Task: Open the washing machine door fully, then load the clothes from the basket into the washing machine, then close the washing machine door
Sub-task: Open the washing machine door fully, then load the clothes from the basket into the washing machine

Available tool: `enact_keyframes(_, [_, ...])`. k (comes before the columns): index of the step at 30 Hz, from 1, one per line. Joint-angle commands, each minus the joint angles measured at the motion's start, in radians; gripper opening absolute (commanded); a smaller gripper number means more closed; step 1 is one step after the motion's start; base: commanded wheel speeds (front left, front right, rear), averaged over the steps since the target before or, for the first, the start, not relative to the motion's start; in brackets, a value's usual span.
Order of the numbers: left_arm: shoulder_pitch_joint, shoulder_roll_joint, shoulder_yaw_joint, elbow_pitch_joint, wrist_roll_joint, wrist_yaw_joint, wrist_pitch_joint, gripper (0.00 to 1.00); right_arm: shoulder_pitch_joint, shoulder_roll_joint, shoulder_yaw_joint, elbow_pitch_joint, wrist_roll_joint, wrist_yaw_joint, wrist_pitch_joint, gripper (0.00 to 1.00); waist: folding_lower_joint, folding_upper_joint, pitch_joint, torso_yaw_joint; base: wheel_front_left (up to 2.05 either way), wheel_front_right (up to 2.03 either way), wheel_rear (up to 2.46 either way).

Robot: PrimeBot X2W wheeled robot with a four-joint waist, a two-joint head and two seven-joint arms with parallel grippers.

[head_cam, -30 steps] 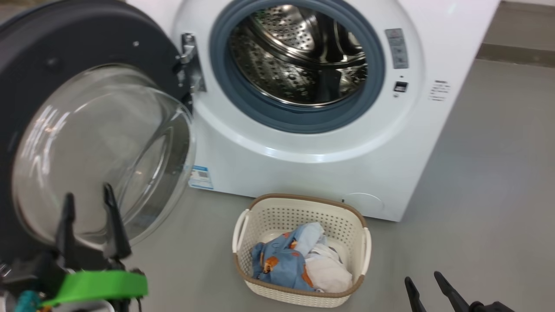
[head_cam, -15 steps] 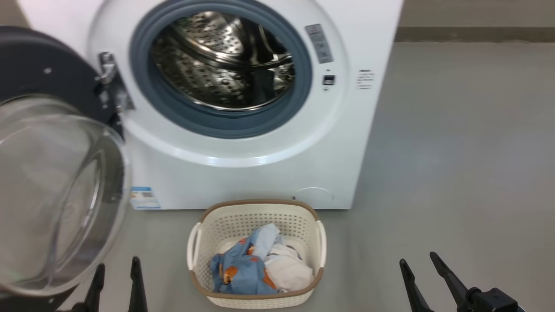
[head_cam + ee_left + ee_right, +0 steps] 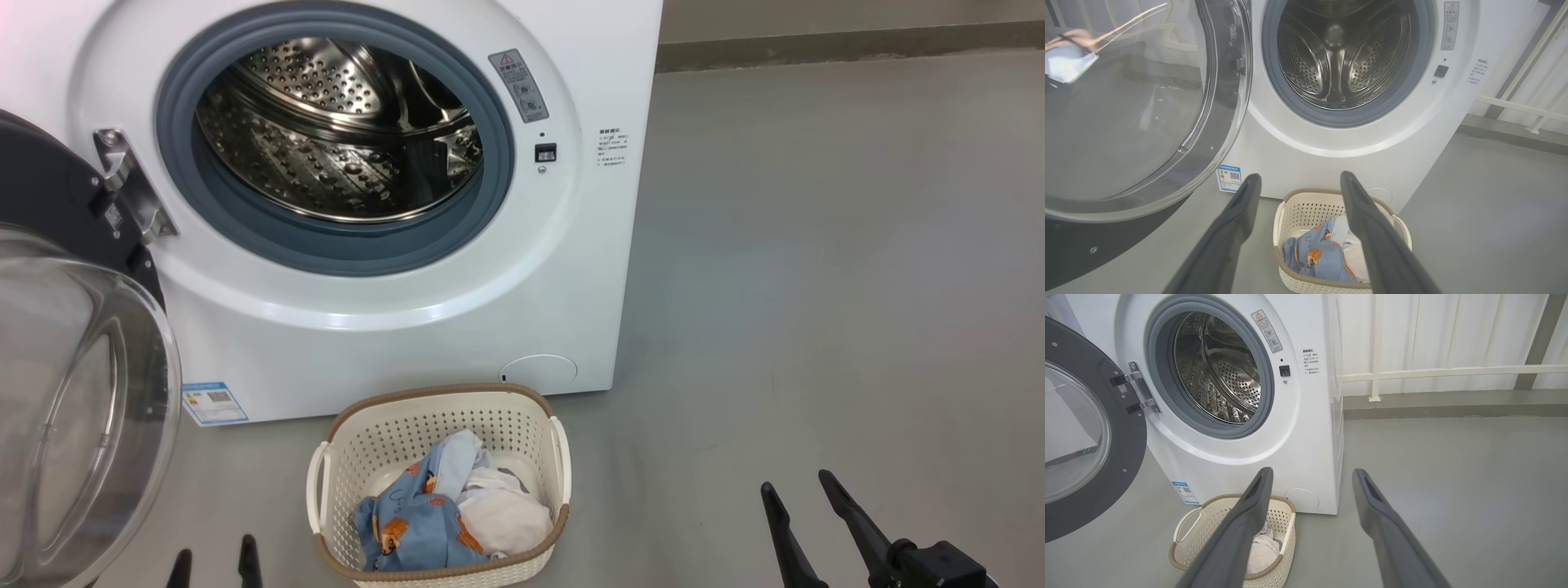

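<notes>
**As both pairs of jaws stand wide and empty**

While its two long dark fingers are spread far apart with nothing between them, the left gripper [image 3: 214, 562] sits at about 7 o'clock in the head view, with just its tips above the bottom edge. The right gripper [image 3: 796, 488] sits at 5 o'clock, equally wide and also empty, over bare grey floor [image 3: 816, 286].

Between them, at 6 o'clock, stands the small cream-white perforated plastic basket with a brown woven-look rim [image 3: 433, 390]. It lies toward 2 o'clock from the left gripper and 9 o'clock from the right, apart from both. Inside, the light blue garment with orange bear prints [image 3: 412, 531] fills the 9 o'clock side. The plain white garment [image 3: 506, 523] lies against it on the 3 o'clock side.

At 12 o'clock from the basket, just behind it, is the white boxy front-loading washing machine [image 3: 392, 351]. Its steel perforated drum [image 3: 326, 147], ringed by a grey rubber seal [image 3: 343, 253], is in plain sight. The large round door with a wide black ring and bulging clear glass bowl [image 3: 82, 408] hangs swung out at 9 o'clock on its metal hinge [image 3: 131, 184]. A blue label sticker [image 3: 214, 403] marks the machine's 7 o'clock corner.
</notes>
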Motion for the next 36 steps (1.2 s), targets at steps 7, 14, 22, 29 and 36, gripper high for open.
enact_keyframes(7, [-0.023, 0.004, 0.058, -0.010, 0.007, 0.017, -0.009, 1.00, -0.011, -0.011, 0.017, -0.026, -0.022, 0.006, -0.012, 1.00, 0.0000, 0.0000, -0.004, -0.001, 0.00, 0.00, 0.00])
enact_keyframes(14, [-0.014, 0.004, 0.066, -0.003, 0.009, 0.013, -0.009, 1.00, -0.002, -0.011, 0.010, -0.026, -0.025, 0.006, -0.012, 1.00, 0.0000, 0.0000, -0.007, 0.006, 0.00, 0.00, 0.00])
enact_keyframes(22, [-0.002, 0.003, 0.063, 0.010, 0.002, 0.010, -0.009, 1.00, 0.001, -0.010, -0.015, -0.025, -0.041, 0.006, -0.012, 1.00, 0.0000, 0.0000, -0.011, 0.008, 0.00, 0.00, 0.00])
enact_keyframes(29, [0.003, 0.003, 0.049, 0.008, 0.000, 0.010, -0.009, 1.00, 0.005, -0.010, -0.031, -0.014, -0.048, 0.006, -0.012, 1.00, 0.0000, 0.0000, -0.013, 0.016, 0.00, 0.00, 0.00])
enact_keyframes(36, [0.004, 0.003, 0.048, 0.001, 0.009, 0.009, -0.009, 1.00, 0.004, -0.004, -0.031, -0.006, -0.050, 0.006, -0.012, 1.00, 0.0000, 0.0000, -0.009, 0.020, 0.00, 0.00, 0.00])
